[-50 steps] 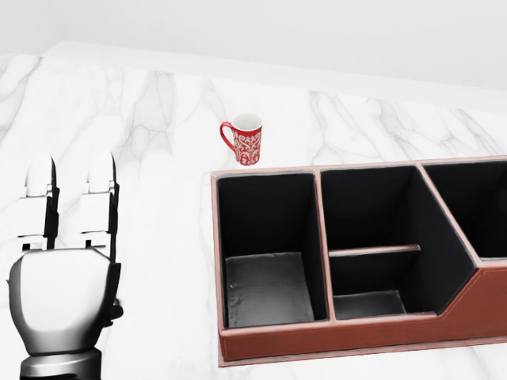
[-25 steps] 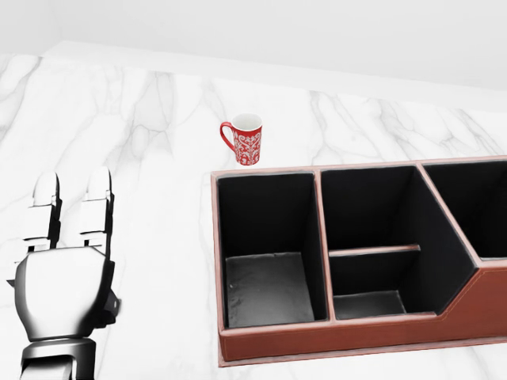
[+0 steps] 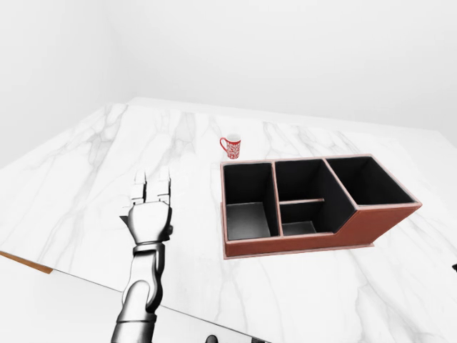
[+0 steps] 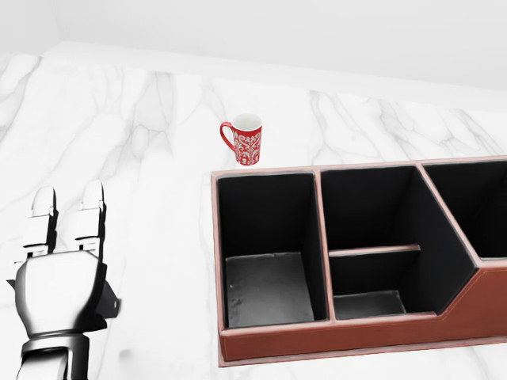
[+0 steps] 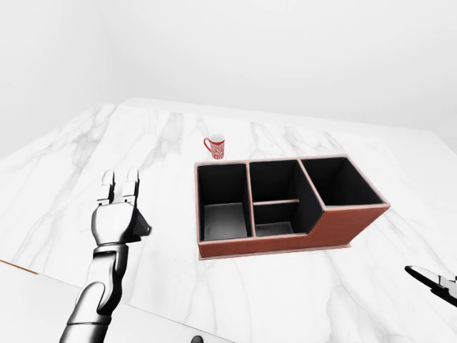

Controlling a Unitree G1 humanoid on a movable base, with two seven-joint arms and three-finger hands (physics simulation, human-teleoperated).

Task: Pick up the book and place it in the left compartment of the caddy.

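A dark book shows partly behind my left hand. The red-brown caddy (image 4: pixel 265 172) with black lining lies on the white marble counter (image 4: pixel 158 103), and its left compartment (image 4: pixel 267 289) holds nothing. My left hand (image 4: pixel 68 204) hovers over the counter to the left of the caddy, fingers stretched out straight, open and holding nothing. Only a thin dark tip of my right hand (image 5: pixel 434 280) enters at the bottom right of the right-eye view, too little to judge its state.
A red and white patterned mug (image 4: pixel 248 140) stands upright just above the caddy's top left corner in the head view. The counter's near edge (image 3: pixel 28 263) runs across the bottom left of the left-eye view.
My left hand has drawn back toward the bottom of the head view, still open. The caddy, the mug and the camera have not moved.
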